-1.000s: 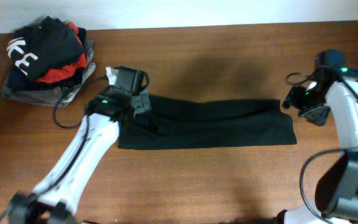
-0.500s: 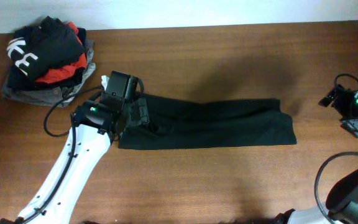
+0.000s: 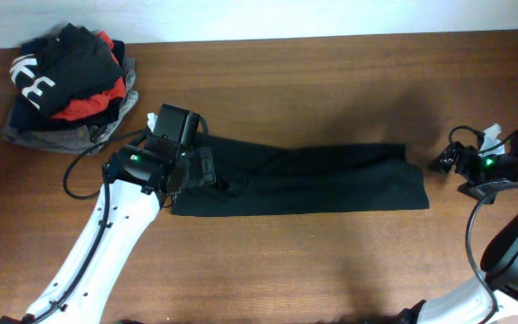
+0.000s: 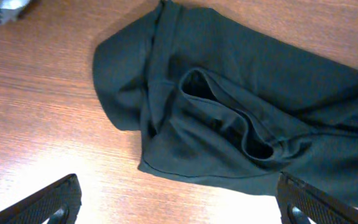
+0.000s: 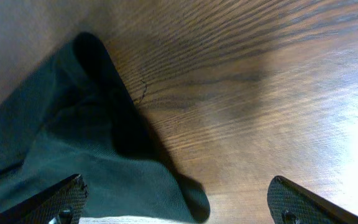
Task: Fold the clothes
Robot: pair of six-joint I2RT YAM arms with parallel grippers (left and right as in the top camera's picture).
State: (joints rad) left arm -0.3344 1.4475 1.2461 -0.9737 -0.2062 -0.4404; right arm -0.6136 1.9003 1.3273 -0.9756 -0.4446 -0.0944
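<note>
Lengthwise folding looks finished to me: the large black long-sleeved top of soft fabric (image 3: 313, 175) lies as one long narrow band, left to right across the middle of the brown wooden worktop (image 3: 331, 81). I judge the step in hand to be shortening that band by bringing one end over towards the other.

The left jaws stand wide and hold nothing. In the left wrist view they hang above the band's left end, where the fabric is bunched and an opening, probably the neck, gapes among loose layers. The cloth sits between and just ahead of the two tips, not touching them as far as I can tell.

The right jaws are wide too, and empty. In the overhead view they sit off the right end of the band, apart from it. The right wrist view shows the band's corner near one tip and bare wood under the rest.

For the next move I would lower onto one end, catch every layer at the edge, and carry it over flat. The bunched left end may drag or unfold if I pinch only the top layer.

A heap of black, red and grey garments (image 3: 61, 81) sits at the far left corner, well apart.
</note>
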